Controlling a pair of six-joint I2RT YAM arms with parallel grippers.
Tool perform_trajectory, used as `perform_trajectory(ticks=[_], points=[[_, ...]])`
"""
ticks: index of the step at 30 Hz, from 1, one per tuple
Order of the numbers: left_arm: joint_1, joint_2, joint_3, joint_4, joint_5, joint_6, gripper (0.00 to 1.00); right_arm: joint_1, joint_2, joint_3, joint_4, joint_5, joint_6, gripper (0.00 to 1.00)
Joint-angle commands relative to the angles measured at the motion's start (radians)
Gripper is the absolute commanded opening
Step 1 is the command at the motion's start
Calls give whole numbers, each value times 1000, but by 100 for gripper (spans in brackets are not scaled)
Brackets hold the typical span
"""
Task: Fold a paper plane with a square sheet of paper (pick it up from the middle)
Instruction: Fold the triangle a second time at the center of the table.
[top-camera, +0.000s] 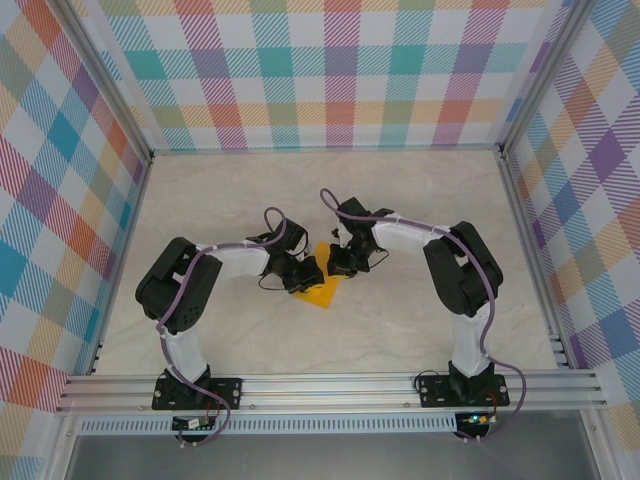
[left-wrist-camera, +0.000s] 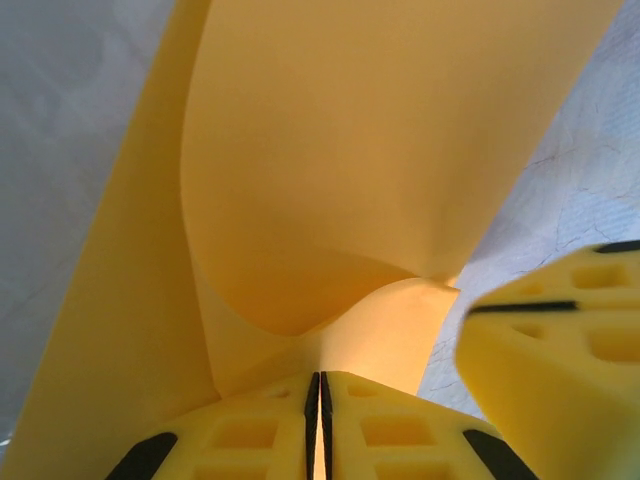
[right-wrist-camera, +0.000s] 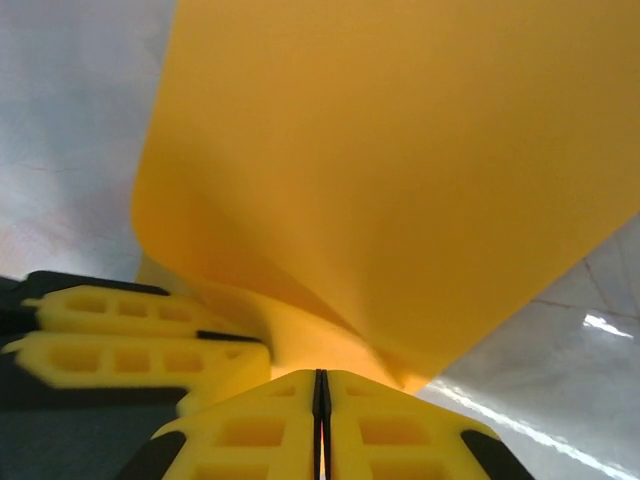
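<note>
The orange-yellow square sheet of paper (top-camera: 322, 287) lies bent between both grippers on the middle of the table. In the left wrist view the paper (left-wrist-camera: 330, 180) curls upward in two layers, and my left gripper (left-wrist-camera: 320, 385) is shut on its lower edge. My right gripper's fingers (left-wrist-camera: 560, 340) sit close by at the right. In the right wrist view the paper (right-wrist-camera: 400, 170) bulges overhead, and my right gripper (right-wrist-camera: 321, 382) is slightly open at a fold of it. Just to the left there are the left gripper's fingers (right-wrist-camera: 130, 340). From above, the left gripper (top-camera: 308, 272) and right gripper (top-camera: 336, 264) almost touch.
The pale marble table (top-camera: 230, 200) is walled by checked panels on the left, back and right. A metal rail (top-camera: 330, 385) carrying both arm bases runs along the near edge. Purple cables loop over both arms.
</note>
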Motion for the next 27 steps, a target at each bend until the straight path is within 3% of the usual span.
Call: perform_trajectory(ticks=[1, 10, 14, 27], points=[[6, 30, 15, -55, -21, 16, 12, 7, 23, -15, 6, -19, 5, 10], [11, -52, 48, -24, -10, 17, 13, 5, 44, -62, -30, 85, -15, 9], [24, -84, 47, -22, -55, 26, 13, 5, 55, -63, -38, 108, -20, 9], [51, -15, 58, -41, -102, 66, 13, 5, 67, -61, -51, 133, -27, 9]])
